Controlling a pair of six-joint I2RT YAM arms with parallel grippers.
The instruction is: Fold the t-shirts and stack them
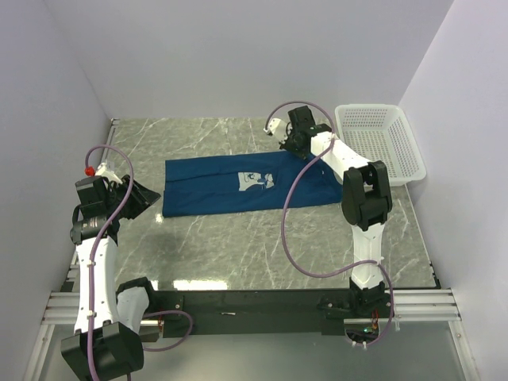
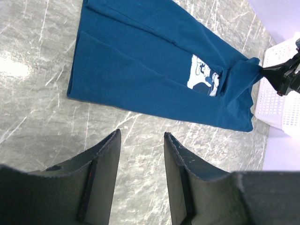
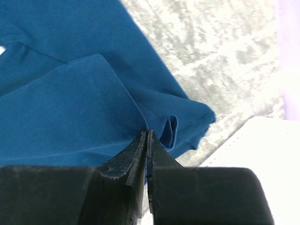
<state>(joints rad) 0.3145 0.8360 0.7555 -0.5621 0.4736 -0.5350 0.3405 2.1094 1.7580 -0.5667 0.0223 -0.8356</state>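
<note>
**Right jaws pinch the shirt's corner; left jaws wait part-open over bare desk**

On your left, the left arm (image 1: 95, 238) holds its jaws raised over the grey marbled desk (image 1: 238, 246). They sit just beside the left edge of the t-shirt (image 1: 214, 186) and apart from it. These left jaws stand partly open. In the left wrist view you see two dark fingers (image 2: 105, 178) with a clear gap between them. Only stone shows below that gap, and nothing is gripped.

In the middle of the desk the dark blue t-shirt lies spread as a long band running left to right, mostly flat. Its white print (image 1: 255, 181) sits at about the band's centre, and a raised fold of cloth runs just beside it.

Further right, the right arm (image 1: 361, 198) reaches over the shirt's far right end. The right jaws are closed on the t-shirt there. In the right wrist view the fingers (image 3: 126, 159) meet tip to tip, with a hemmed fold of blue cloth caught at the tips. The left wrist view shows that corner drawn up into a point toward them.

At the far right, a white mesh basket (image 1: 381, 139) stands on the desk against the wall, just beside the right arm and near the shirt's right end.
</note>
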